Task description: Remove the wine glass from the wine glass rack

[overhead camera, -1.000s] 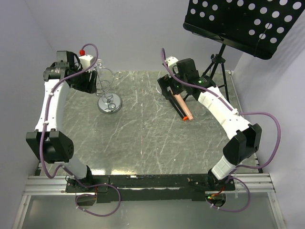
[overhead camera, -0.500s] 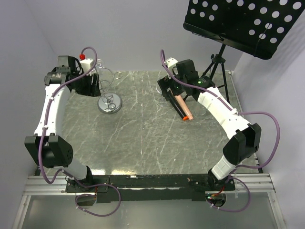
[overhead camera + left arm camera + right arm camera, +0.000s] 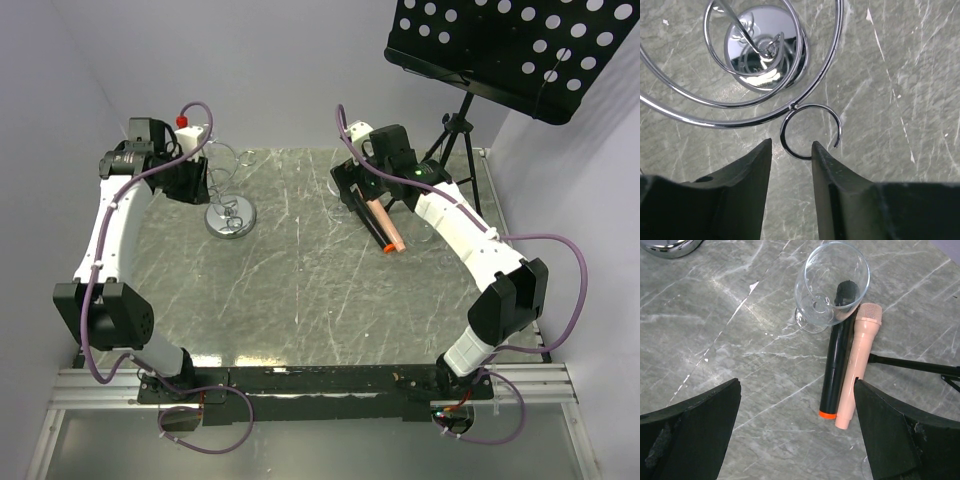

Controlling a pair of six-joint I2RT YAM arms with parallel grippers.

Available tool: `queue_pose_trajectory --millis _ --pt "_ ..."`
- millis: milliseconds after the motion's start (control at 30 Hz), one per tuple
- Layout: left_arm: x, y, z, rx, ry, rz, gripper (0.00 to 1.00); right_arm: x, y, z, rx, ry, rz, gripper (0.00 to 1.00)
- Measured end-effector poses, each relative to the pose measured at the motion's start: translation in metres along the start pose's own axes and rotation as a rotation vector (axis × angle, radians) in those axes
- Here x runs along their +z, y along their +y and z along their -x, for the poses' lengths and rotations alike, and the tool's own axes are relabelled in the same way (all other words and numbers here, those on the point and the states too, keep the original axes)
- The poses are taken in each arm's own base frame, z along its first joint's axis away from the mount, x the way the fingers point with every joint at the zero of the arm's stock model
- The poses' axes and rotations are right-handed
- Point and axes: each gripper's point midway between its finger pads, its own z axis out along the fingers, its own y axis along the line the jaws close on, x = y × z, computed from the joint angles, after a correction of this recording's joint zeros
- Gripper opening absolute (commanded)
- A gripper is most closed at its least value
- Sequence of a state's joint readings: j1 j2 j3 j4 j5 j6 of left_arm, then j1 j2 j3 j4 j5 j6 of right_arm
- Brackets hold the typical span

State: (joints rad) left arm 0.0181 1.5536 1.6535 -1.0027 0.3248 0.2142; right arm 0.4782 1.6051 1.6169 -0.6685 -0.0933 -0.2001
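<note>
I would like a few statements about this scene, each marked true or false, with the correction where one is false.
1. The wine glass stands upright on the table, beside the black microphone and the pink microphone. True.
2. The right gripper is shut on the glass. False: its jaws are wide open and hold nothing.
3. The left gripper has its tips at a small open ring of the wine glass rack. True.
4. The rack lies on its side. False: it stands on its round base.
</note>
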Motion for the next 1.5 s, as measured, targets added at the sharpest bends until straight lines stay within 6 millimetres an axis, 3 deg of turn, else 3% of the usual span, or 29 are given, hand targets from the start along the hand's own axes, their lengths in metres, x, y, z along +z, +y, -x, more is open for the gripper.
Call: queue_pose_trajectory --millis 400,667,833,1267,1500 --pt "0.013 0.006 0.006 -0.001 0.031 0.003 0.30 0.000 0.000 0.000 0.000 0.001 0.000 1.00" --pt "0.016 0.011 0.008 -0.008 0.069 0.010 0.08 0.001 -0.001 -0.002 -0.004 0.004 -0.005 1.00" --pt "0.013 0.022 0.006 0.078 0.098 0.035 0.02 0.002 -0.001 -0.009 -0.007 0.020 -0.011 1.00" --pt "0.010 0.047 0.008 0.228 0.142 -0.082 0.01 0.003 -0.001 -0.009 -0.010 0.021 -0.013 1.00" --pt "0.008 0.049 0.005 0.274 0.125 -0.145 0.01 0.003 -0.001 -0.009 -0.017 0.022 -0.016 1.00"
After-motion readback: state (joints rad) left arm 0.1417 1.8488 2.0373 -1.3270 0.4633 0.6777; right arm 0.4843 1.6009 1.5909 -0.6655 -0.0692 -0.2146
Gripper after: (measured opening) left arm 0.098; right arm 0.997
